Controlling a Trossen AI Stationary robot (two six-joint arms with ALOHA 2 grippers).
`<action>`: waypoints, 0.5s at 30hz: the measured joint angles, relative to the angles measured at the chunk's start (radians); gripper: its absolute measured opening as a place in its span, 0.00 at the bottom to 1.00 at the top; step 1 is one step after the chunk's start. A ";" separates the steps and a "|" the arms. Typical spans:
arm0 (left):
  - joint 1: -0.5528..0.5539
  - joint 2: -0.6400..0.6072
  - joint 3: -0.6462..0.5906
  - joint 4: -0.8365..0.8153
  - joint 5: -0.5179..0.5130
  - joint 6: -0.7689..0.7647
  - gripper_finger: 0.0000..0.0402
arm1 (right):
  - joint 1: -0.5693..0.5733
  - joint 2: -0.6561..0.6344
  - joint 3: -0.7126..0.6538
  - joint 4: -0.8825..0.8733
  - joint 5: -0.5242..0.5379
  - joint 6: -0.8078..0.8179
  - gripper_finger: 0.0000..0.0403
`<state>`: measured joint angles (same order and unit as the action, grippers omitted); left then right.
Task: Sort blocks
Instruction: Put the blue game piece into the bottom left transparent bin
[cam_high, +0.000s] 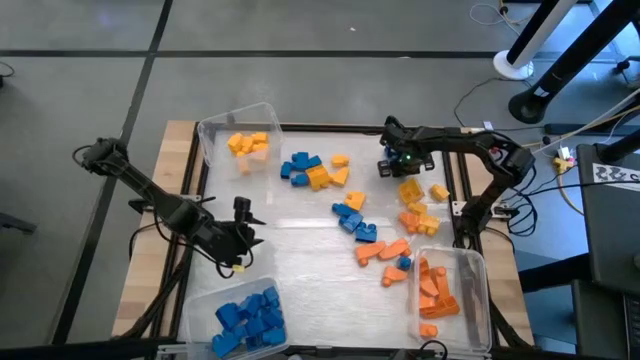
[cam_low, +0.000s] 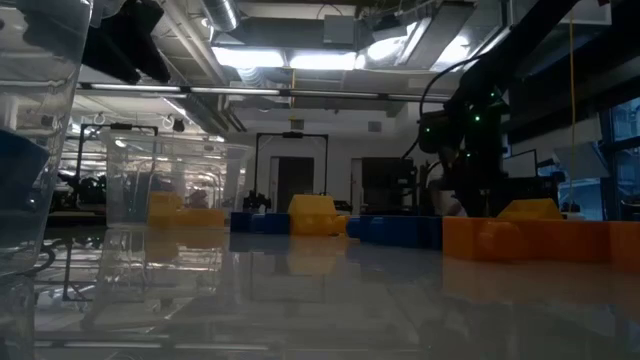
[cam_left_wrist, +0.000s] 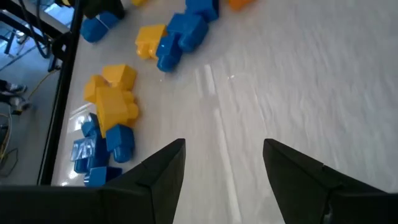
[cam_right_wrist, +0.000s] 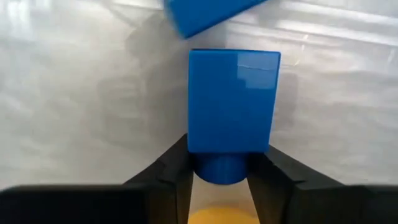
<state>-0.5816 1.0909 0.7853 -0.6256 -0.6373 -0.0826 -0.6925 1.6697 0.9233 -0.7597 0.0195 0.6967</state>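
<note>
In right hand (cam_right_wrist: 219, 171): blue block (cam_right_wrist: 232, 99), lengthwise outward.

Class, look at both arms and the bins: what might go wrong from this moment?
1. The right gripper pinches a blue block only by a stud at its end; it may slip out.
2. The blue bin lies on the left arm's side, across loose blocks; a dropped block could land among them.
</note>
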 joint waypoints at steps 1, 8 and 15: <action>0.000 -0.011 0.000 0.000 0.000 -0.001 0.51 | 0.000 -0.004 -0.001 0.000 -0.018 -0.005 0.32; 0.000 -0.070 0.000 0.001 0.000 -0.020 0.51 | 0.008 -0.049 -0.001 0.008 -0.072 -0.074 0.30; 0.000 -0.078 0.000 0.001 0.000 -0.015 0.51 | 0.063 -0.101 -0.001 0.074 -0.092 -0.082 0.32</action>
<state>-0.5816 1.0134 0.7853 -0.6251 -0.6376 -0.0978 -0.6297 1.5686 0.9222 -0.6858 -0.0727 0.6147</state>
